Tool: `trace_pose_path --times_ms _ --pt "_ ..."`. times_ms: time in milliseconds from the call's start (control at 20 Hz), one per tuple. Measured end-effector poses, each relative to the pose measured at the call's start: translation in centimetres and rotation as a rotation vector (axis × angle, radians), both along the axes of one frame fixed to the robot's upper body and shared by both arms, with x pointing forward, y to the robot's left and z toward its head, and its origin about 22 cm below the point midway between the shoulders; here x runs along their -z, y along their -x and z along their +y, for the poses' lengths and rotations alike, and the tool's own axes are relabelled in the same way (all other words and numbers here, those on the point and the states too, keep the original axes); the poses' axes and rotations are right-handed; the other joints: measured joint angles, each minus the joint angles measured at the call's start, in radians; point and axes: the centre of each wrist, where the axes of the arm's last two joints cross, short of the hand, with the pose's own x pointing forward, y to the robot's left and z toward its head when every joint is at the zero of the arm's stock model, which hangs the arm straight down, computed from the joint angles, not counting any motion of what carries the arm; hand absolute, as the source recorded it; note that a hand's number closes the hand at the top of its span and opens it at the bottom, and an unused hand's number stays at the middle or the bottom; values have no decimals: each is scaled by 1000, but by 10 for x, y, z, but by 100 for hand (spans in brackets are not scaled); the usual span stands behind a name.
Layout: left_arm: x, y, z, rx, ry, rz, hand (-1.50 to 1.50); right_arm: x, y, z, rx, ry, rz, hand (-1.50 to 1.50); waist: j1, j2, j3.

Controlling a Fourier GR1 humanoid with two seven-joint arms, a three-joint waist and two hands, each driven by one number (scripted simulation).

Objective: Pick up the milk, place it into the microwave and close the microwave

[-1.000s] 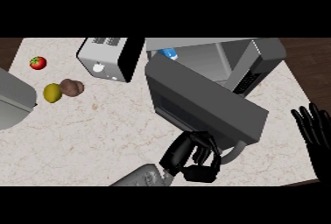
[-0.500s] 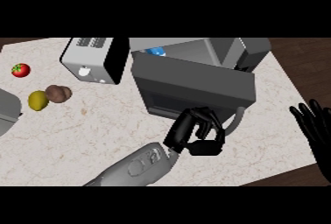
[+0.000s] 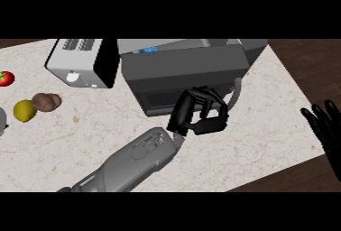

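Head view shows the left hand (image 3: 198, 113) with fingers curled, holding nothing I can see, touching the microwave door (image 3: 183, 80), the milk (image 3: 149, 49) lying beyond inside the microwave (image 3: 253, 45), while the right hand (image 3: 326, 126) rests open at the right edge.

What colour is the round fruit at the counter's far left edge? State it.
Red, with a green stem: the tomato, in the head view.

Bystanders on the desk (image 3: 266, 135)

A toaster (image 3: 83, 63) stands at the back; a tomato (image 3: 5, 78), a brown fruit (image 3: 45, 101) and a yellow fruit (image 3: 25, 111) lie left.
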Motion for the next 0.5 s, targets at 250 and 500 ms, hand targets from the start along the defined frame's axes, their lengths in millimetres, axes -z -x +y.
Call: trace_pose_path --times_ms 250,500 --pt "-9 -17 4 -51 58 -4 150 -9 0 -2 -17 -7 -5 -150 -23 10 1" --pt "-12 -24 5 -73 91 -18 150 -20 -3 -2 -40 -5 -23 -150 -37 14 2"
